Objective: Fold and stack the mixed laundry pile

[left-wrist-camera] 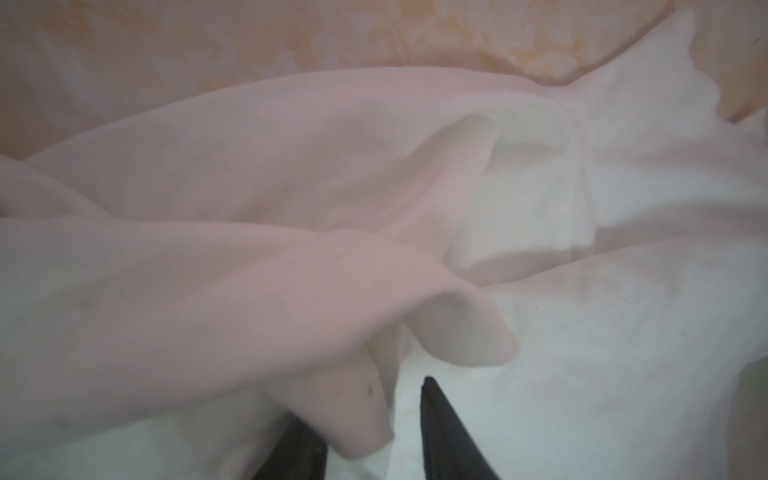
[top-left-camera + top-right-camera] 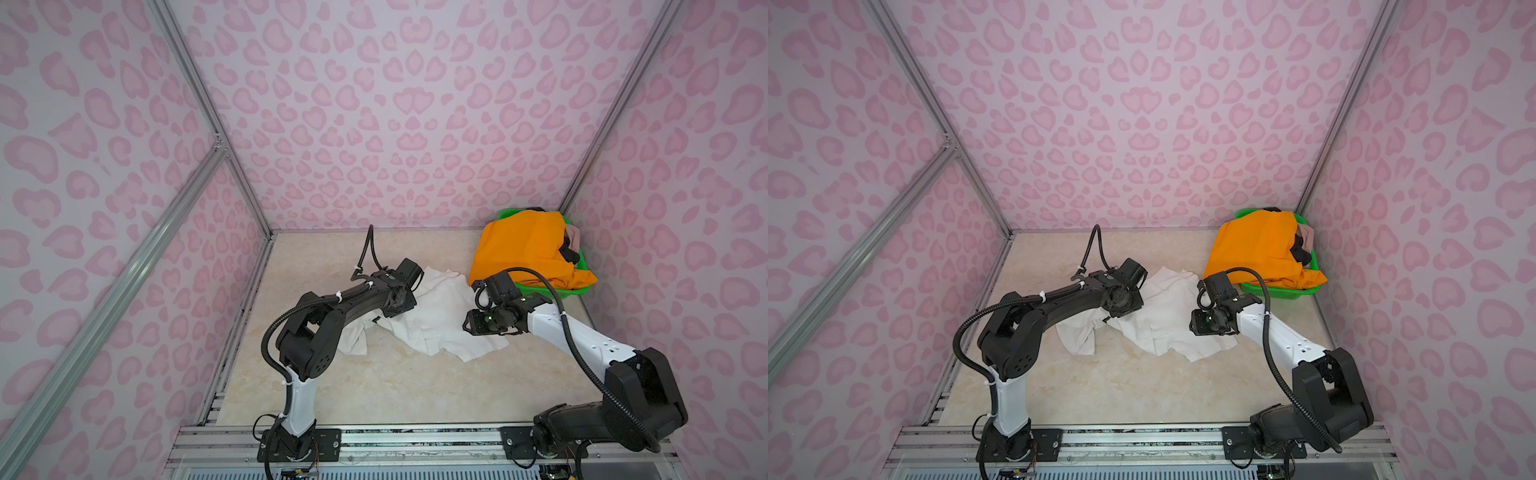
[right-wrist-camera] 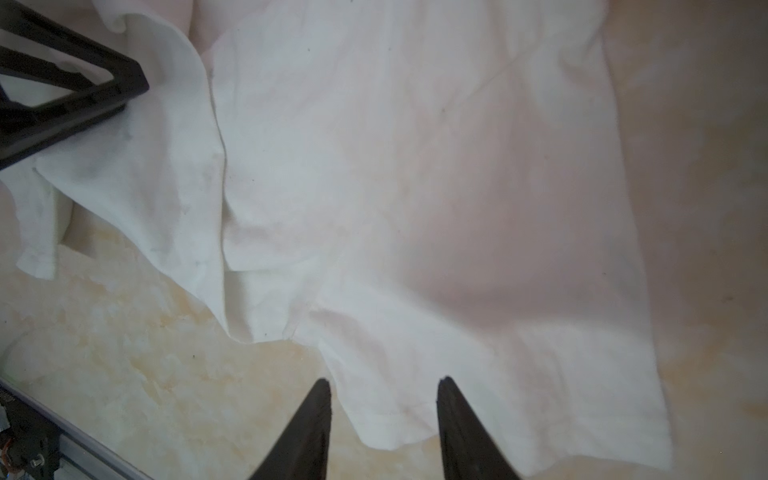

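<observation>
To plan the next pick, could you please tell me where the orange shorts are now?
In both top views the orange shorts lie draped over the green basket at the far right corner of the table.

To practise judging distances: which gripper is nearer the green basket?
Right. The right gripper hovers close to the front corner of the green basket; the left gripper is farther, across the white T-shirt.

Left arm [image 2: 328, 309] stretches in from the worktop's [image 2: 374, 386] near edge, elbow high, wrist pitched down at the middle. Left tool [image 1: 365, 399] points down, jaws parted. Right arm [image 2: 582, 336] leans inward, right tool [image 3: 384, 380] low, jaws apart too.
</observation>
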